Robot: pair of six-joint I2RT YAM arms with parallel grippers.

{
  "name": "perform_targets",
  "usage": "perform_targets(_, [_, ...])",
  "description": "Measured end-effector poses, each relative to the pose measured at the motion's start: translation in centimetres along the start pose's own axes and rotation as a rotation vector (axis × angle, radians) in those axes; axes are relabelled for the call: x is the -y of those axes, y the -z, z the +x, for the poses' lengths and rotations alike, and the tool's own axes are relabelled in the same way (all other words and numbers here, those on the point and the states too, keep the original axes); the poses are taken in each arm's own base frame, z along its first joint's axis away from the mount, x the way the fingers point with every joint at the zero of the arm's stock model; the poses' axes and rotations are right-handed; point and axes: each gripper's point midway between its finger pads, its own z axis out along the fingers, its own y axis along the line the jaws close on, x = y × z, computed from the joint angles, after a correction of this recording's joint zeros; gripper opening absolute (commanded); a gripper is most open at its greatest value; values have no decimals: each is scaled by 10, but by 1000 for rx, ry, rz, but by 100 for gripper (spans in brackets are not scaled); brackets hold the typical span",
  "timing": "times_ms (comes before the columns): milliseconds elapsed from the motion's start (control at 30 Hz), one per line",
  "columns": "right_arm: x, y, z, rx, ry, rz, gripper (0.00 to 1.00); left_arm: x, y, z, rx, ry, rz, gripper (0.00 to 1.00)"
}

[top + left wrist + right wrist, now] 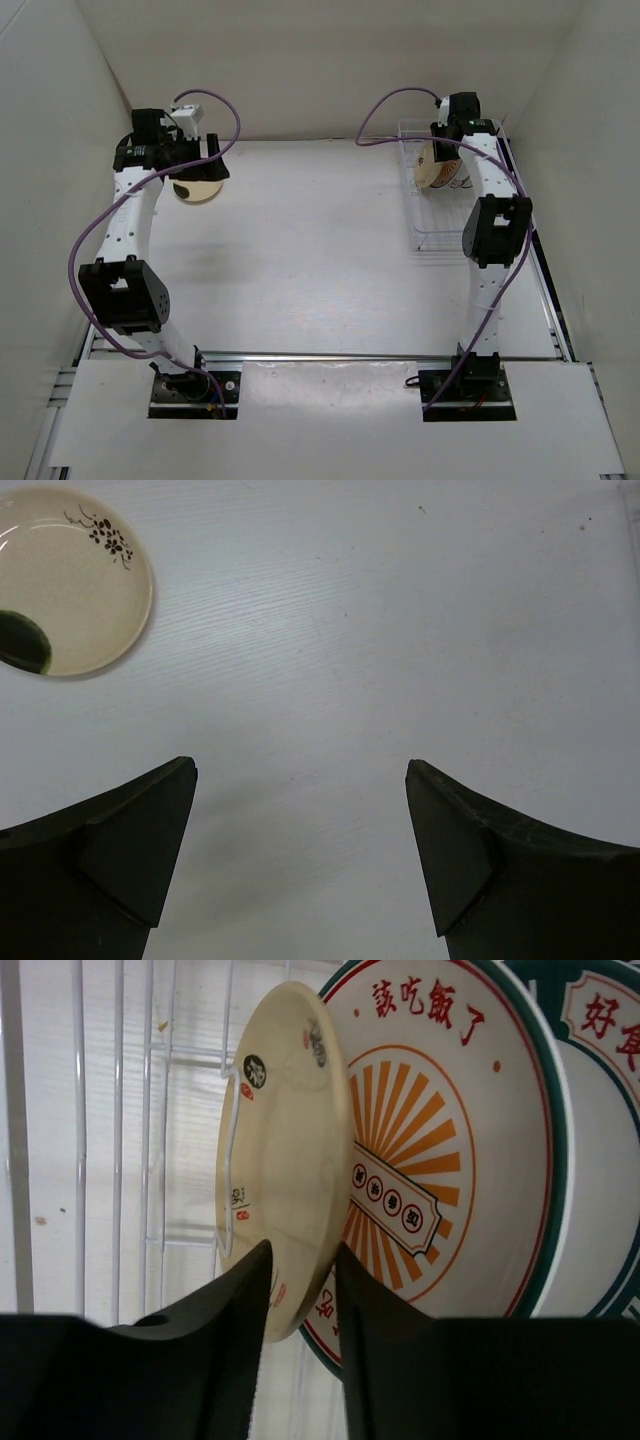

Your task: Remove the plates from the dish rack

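Closest to the lens, your right gripper (302,1252) has its black fingers (235,1310) nearly closed, pinching the lower rim of a tan plate (280,1130). That plate stands on edge in the dish rack (118,1110), just in front of the orange-rayed plate (420,1160), with a green-rimmed plate (600,1180) behind that. Your left gripper (300,780) is spread wide above the table (400,630) and holds nothing; a cream plate with a dark green spot (75,590) lies flat on the table, apart from its fingers, at the upper left of that wrist view.
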Motion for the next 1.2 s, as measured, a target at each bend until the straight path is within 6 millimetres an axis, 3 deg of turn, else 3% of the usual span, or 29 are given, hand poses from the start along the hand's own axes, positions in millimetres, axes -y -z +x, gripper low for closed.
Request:
perform_targets(233, [6,-4,-14,41,-17,39,0,0,0,3,-10,4,1,96])
perform_targets(767, [6,2,-22,52,17,161,0,1,-2,8,-21,10,12,96])
perform_targets(933, [7,25,-32,78,56,249,0,4,-2,7,-19,11,28,96])
perform_targets(1200, [14,78,-68,192,59,352,0,11,-1,5,-11,18,64,96])
